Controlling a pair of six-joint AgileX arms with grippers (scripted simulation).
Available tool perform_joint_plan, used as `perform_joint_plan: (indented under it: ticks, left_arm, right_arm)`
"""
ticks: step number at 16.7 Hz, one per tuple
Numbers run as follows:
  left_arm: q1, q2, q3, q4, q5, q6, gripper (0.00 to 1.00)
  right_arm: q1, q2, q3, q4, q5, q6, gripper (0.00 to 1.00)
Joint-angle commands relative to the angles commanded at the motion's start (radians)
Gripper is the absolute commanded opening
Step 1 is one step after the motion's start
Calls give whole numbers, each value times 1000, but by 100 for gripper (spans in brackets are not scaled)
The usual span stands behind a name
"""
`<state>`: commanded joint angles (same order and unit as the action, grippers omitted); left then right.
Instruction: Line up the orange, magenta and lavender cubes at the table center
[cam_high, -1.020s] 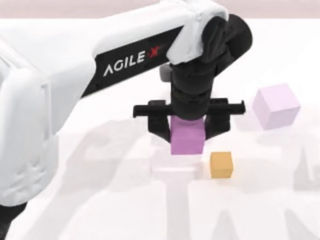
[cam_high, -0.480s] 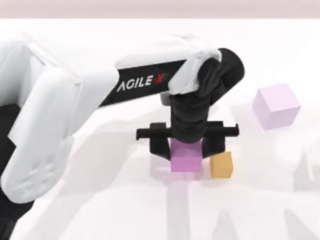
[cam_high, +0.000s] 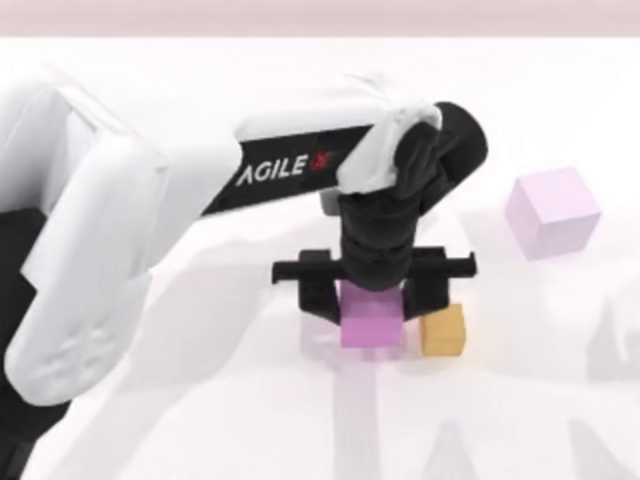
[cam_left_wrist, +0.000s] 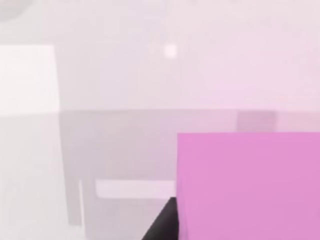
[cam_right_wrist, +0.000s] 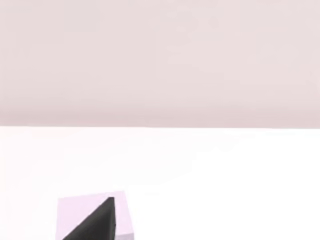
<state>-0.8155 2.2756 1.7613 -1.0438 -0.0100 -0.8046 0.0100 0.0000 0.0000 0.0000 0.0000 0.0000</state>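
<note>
White bench (cam_high: 200, 420) with three cubes.
Magenta cube (cam_high: 369, 320) sits just beside orange cube (cam_high: 442, 331); lavender cube (cam_high: 551, 212) lies apart, right.

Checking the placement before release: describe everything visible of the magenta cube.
The plain matte magenta cube sits square between the dark fingers of the left gripper, which are shut on its sides. It appears low at the white table, at its middle. The small orange-yellow cube stands close at its right; whether they touch is unclear.

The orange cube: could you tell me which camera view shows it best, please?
The top view: the orange cube sits there beside the magenta cube, its near part unobstructed. Neither the left wrist view nor the right wrist view shows it.
</note>
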Motion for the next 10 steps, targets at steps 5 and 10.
perform_joint_plan:
  ticks: [5, 10]
  left_arm:
    - [0, 0, 0, 0, 0, 0, 68]
    - [0, 0, 0, 0, 0, 0, 100]
  right_arm:
    - [0, 0, 0, 0, 0, 0, 100]
    - [0, 0, 0, 0, 0, 0, 100]
